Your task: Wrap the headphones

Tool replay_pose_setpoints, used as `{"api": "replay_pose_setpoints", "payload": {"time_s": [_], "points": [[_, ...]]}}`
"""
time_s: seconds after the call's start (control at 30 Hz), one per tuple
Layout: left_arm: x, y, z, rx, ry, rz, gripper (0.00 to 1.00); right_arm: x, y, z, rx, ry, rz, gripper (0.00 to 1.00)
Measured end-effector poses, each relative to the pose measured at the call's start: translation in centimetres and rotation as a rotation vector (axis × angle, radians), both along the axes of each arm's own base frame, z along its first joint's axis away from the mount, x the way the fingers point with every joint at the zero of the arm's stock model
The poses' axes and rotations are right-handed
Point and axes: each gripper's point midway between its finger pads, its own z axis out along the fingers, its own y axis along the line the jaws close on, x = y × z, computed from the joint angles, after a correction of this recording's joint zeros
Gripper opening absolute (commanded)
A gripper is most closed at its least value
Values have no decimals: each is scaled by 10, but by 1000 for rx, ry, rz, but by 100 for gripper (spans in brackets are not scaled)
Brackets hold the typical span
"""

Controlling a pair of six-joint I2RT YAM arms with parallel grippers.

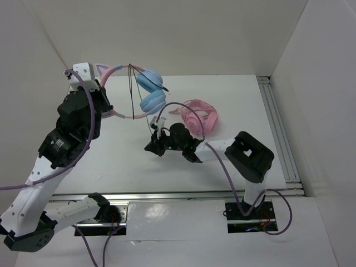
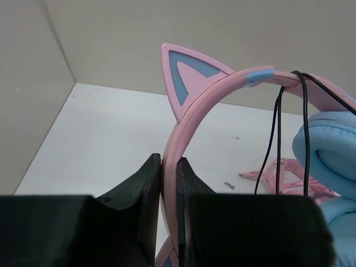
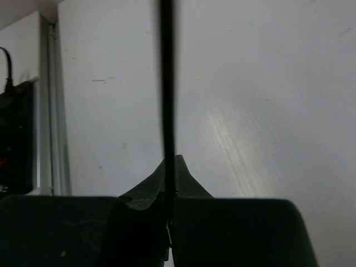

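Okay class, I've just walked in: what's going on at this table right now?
Two robot arms are handling the cat-ear headphones. The left gripper is clamped on the pink headband, holding them above the table. The right gripper is pinched shut on the thin black cable, which drapes over the headband. An all-pink pair lies nearby.

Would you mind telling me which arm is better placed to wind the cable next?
Right, probably: the right claw is shut on the cable and can loop it, while the left claw clamps the headband, holding the headphones up.
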Motion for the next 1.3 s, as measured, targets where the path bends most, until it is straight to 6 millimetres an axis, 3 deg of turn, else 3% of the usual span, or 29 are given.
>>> {"api": "replay_pose_setpoints", "payload": {"time_s": [0.17,0.37,0.57,0.8,0.93,1.13,1.3], "points": [[22,8,-16,-52,40,75,0,-51,24,37,21,-79,83,0],[48,20,-51,-85,116,144,0,-89,37,58,-31,-159,123,0],[62,44,-97,-55,224,233,0,-110,40,65,-124,-220,120,0],[62,46,-138,17,320,225,0,-122,38,90,-236,-348,99,0],[65,32,-164,90,360,101,0,-118,25,113,-293,-423,64,0],[45,1,-221,240,454,-191,0,-106,4,134,-402,-527,-10,1],[31,-37,-231,335,462,-456,0,-103,-13,131,-517,-588,-28,2]]}}
